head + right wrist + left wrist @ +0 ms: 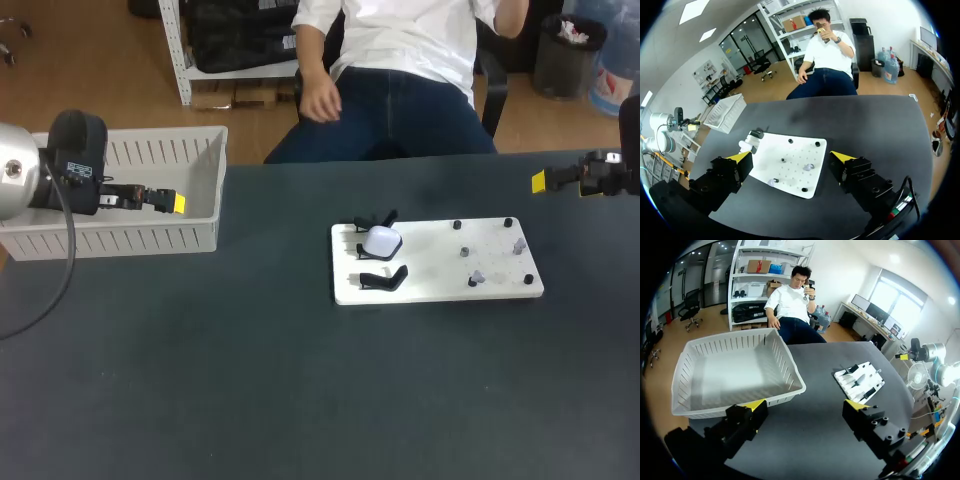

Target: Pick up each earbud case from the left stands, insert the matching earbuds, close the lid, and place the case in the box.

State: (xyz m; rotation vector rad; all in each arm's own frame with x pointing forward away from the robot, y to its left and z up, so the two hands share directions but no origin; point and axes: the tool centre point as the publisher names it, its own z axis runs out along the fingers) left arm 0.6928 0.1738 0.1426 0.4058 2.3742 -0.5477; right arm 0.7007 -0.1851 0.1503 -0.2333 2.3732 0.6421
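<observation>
The left hand (806,406) is open, its black fingers with yellow tips spread wide and nothing between them. In the head view only one of its tips shows, the other being hidden behind it. Just ahead of it lies the box (790,365), a white plastic basket with slatted walls, on the dark matte table (300,400).

The right hand (791,157) is also open and holds nothing. In the head view it is partly cut off at the table's far right.

Ahead of it lies a flat white board (440,290) with small black pegs. The case (382,240), white, smooth and rounded, sits on the middle of three black stands (385,278) at the board's left end. I cannot tell how its lid stands. A few grey bits (478,275) on the board's right part are too small to make out.
</observation>
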